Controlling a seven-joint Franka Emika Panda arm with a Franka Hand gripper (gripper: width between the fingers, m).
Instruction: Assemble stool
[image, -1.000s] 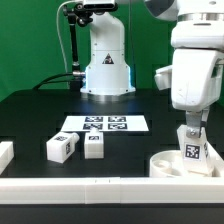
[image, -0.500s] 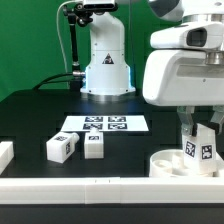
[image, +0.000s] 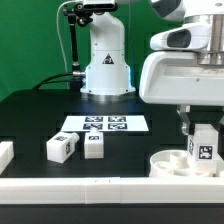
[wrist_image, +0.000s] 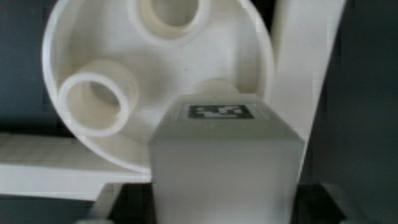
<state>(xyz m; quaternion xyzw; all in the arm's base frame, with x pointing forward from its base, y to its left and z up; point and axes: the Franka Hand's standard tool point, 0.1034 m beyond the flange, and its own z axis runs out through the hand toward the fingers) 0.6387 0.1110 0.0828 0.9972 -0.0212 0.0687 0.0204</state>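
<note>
The stool's round white seat (image: 172, 163) lies flat at the exterior view's right, near the front rail. In the wrist view the seat (wrist_image: 107, 50) takes up the upper left and middle of the picture with two of its round sockets showing. My gripper (image: 204, 132) is shut on a blocky white stool leg (image: 205, 150) with a square tag, held upright over the seat's right part. The wrist view shows that leg (wrist_image: 222, 150) gripped between both dark fingers (wrist_image: 128, 200). Two more tagged legs (image: 62, 147) (image: 93, 145) lie loose on the black table, left of centre.
The marker board (image: 105, 125) lies mid-table in front of the arm's base (image: 107, 70). A long white rail (image: 90, 186) runs along the front edge, and a small white block (image: 5, 155) sits at the far left. A white rail (wrist_image: 306, 60) also stands beside the seat.
The hand has turned about its own axis and carried the held leg a little toward the exterior view's right, still above the seat. The loose legs have not moved.
</note>
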